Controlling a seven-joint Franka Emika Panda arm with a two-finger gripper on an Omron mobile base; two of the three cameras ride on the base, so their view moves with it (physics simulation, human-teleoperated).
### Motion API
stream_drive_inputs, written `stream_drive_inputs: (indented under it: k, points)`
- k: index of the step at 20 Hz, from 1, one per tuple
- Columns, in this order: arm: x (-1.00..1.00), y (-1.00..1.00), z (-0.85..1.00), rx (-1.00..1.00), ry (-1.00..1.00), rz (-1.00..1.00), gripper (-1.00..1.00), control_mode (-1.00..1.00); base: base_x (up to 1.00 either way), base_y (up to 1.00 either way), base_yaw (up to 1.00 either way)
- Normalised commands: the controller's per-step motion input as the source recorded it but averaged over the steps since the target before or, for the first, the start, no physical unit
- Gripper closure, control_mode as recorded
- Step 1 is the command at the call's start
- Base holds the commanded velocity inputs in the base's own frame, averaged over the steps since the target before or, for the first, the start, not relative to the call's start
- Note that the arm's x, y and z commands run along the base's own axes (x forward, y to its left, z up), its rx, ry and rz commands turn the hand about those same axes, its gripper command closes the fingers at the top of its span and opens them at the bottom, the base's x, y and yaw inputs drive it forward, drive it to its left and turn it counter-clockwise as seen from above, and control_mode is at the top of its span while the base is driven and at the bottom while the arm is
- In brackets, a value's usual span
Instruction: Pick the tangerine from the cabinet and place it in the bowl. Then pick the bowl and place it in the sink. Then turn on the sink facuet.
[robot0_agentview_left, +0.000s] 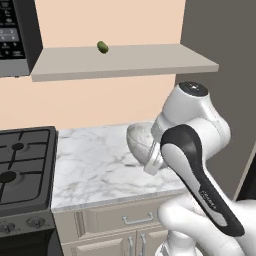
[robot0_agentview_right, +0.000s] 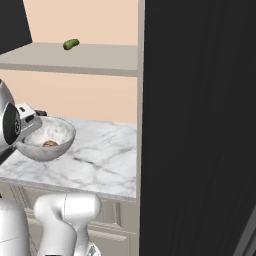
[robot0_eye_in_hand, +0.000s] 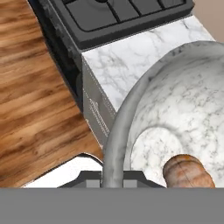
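counter: white veined marble top (robot0_agentview_left: 95, 165) ran between a black gas stove (robot0_agentview_left: 22, 170) and a tall dark panel (robot0_agentview_right: 200, 125), above beige drawer fronts (robot0_agentview_left: 125, 220).
wall and shelf: peach wall behind; the cabinet (robot0_agentview_left: 120, 62), a pale grey open shelf board, carried a small green oval fruit (robot0_agentview_left: 102, 47) near its back edge. a dark microwave (robot0_agentview_left: 15, 30) hung at the shelf's left end.
floor: wood planks (robot0_eye_in_hand: 39, 109) showed in the hand view, below the counter edge.
bowl: the bowl (robot0_agentview_right: 47, 137), mottled whitish-grey, was held tilted above the counter, its near rim at the hand.
tangerine: the tangerine (robot0_agentview_right: 49, 144) lay inside the bowl on its bottom; seen in the right base view and, larger, in the hand view (robot0_eye_in_hand: 188, 171).
gripper: the gripper (robot0_eye_in_hand: 113, 180) had its jaws pinched narrow on the bowl's rim, one finger either side of the wall.
left base view: the arm's white and dark links covered most of the bowl (robot0_agentview_left: 140, 142).
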Motion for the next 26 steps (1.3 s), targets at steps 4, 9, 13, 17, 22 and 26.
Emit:
stream_drive_inputs:
  k: [4,9,13,17,22,26]
  points:
    - [-0.30,-0.38,0.58,-0.15,-0.02,0.39,1.00,-1.00,0.00,0.00,0.00]
    - [-0.22,-0.17,0.13,-0.04,0.01,0.25,1.00,-1.00,0.00,0.00,0.00]
    - [-0.22,0.04,0.00,0.00,0.01,0.00,1.00,-1.00,0.00,0.00,0.00]
    - [0.00,0.00,0.00,0.00,0.00,0.00,1.00,1.00,-0.73,0.23,0.00]
    - [0.00,0.00,0.00,0.00,0.00,0.00,1.00,1.00,-0.98,0.45,0.00]
    - [0.00,0.00,0.00,0.00,0.00,0.00,1.00,1.00,-0.63,0.52,0.09]
